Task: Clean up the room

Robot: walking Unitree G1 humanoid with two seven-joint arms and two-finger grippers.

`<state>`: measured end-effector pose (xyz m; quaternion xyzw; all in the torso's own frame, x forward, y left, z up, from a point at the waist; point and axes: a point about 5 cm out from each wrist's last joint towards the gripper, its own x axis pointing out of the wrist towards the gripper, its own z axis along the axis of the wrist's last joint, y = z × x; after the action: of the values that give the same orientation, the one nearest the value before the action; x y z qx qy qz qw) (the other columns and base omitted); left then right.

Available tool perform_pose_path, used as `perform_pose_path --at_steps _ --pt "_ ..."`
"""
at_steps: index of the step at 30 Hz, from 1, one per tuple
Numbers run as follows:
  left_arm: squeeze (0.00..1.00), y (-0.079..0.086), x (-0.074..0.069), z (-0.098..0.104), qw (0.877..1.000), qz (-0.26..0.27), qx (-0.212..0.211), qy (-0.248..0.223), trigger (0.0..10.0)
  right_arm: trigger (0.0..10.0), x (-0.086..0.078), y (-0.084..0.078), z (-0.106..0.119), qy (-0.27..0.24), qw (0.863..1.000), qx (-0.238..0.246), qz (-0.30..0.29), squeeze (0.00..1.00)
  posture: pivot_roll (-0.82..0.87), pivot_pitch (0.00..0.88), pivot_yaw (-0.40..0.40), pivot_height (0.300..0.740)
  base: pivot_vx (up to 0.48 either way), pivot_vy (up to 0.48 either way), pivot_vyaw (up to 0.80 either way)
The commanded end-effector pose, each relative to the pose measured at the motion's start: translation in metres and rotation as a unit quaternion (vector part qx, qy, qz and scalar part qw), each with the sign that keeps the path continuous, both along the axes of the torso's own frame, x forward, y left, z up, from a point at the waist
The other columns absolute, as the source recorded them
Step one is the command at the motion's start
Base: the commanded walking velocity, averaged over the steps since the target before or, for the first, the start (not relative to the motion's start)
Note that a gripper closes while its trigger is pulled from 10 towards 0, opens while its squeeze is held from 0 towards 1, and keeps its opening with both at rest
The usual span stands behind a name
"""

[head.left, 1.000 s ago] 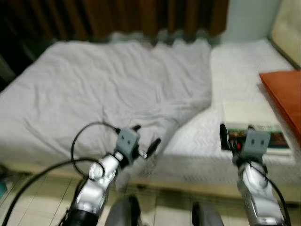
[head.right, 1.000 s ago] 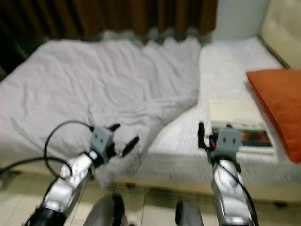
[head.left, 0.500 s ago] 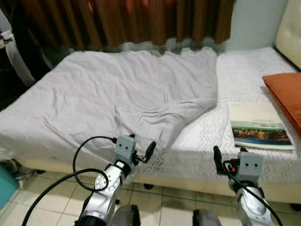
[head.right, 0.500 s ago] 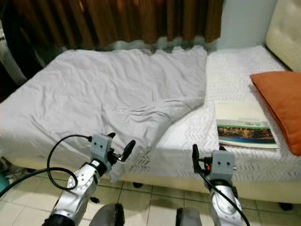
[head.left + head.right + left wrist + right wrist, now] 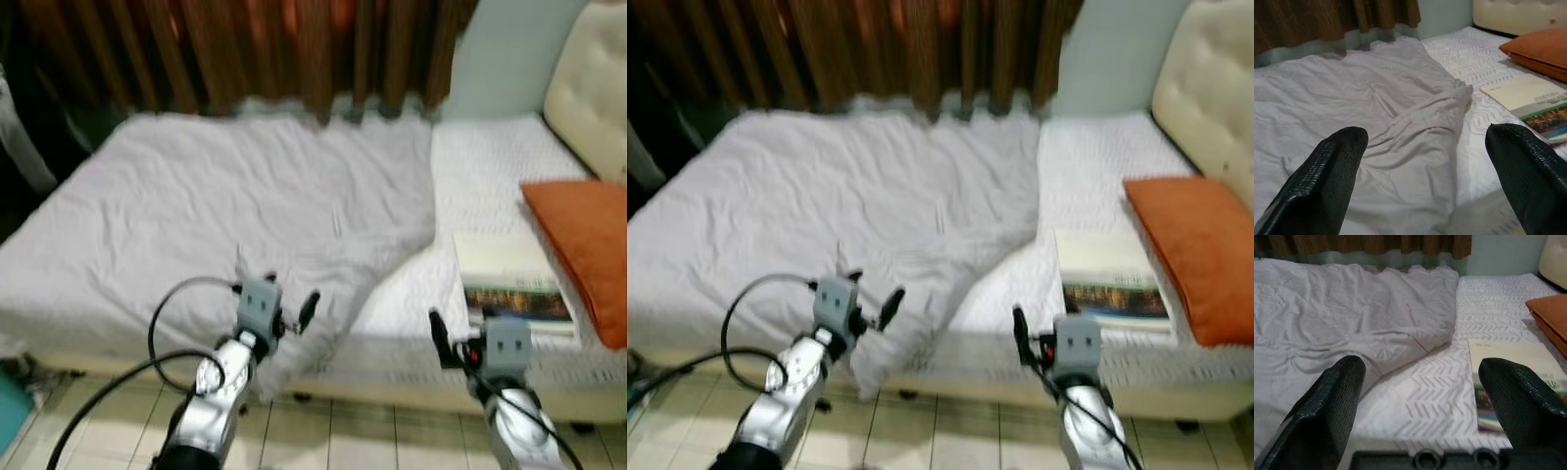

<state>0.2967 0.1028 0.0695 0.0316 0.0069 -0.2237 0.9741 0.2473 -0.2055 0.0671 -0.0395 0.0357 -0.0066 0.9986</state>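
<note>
A crumpled grey blanket point(image 5: 225, 215) covers the left part of the bed, and one corner hangs over the front edge. On the white patterned sheet point(image 5: 470, 186) to the right lies a book point(image 5: 509, 284) with a cream and green cover, beside an orange pillow point(image 5: 583, 245). My left gripper point(image 5: 277, 299) is open, held low in front of the hanging blanket corner. My right gripper point(image 5: 478, 343) is open too, just before the bed edge below the book. Both wrist views show wide-apart fingers point(image 5: 1332, 171) point(image 5: 1327, 401) with nothing between them.
Brown curtains point(image 5: 245, 49) hang behind the bed. A cream padded headboard point(image 5: 593, 88) stands at the right. Pale tiled floor point(image 5: 333, 431) lies between me and the bed front. A teal object point(image 5: 8, 411) sits at the lower left.
The whole picture has shifted and blurred with camera motion, bringing the headboard into view. Both grippers stay open before the bed edge. Nothing on the bed has moved.
</note>
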Motion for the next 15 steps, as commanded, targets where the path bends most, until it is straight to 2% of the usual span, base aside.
perform_pose_path --at_steps 1,7,10,12,15 --pt "0.0 0.0045 -0.0008 -0.0034 1.0 0.006 0.007 0.004 10.0 10.0 0.0035 0.0016 0.0009 -0.002 1.0 0.007 0.003 0.0 -0.17 0.0 0.073 0.74 0.0 0.0 0.0" --pt "0.0 0.0016 0.0052 -0.0023 0.999 0.016 0.045 -0.002 10.0 10.0 0.0105 0.0026 -0.0006 0.008 1.0 0.002 0.023 0.0 -0.16 0.0 0.073 0.74 0.0 0.0 0.0" --pt "0.0 0.0005 0.0047 -0.0014 0.999 0.013 0.041 -0.005 10.0 10.0 0.0111 0.0031 -0.0025 0.014 1.0 -0.001 0.027 0.0 -0.16 0.0 0.073 0.74 0.0 0.0 0.0" --pt "0.0 -0.0013 0.0033 -0.0014 1.0 0.004 0.02 0.001 10.0 10.0 0.0119 0.0041 -0.0023 0.011 0.999 -0.017 0.033 0.0 -0.16 0.0 0.073 0.74 0.0 0.0 0.0" --pt "0.0 0.0 0.0023 -0.0035 1.0 0.002 0.011 0.011 10.0 10.0 0.0134 0.0062 -0.0034 0.015 0.999 -0.016 0.037 0.0 -0.16 0.0 0.074 0.74 0.0 0.383 0.0"
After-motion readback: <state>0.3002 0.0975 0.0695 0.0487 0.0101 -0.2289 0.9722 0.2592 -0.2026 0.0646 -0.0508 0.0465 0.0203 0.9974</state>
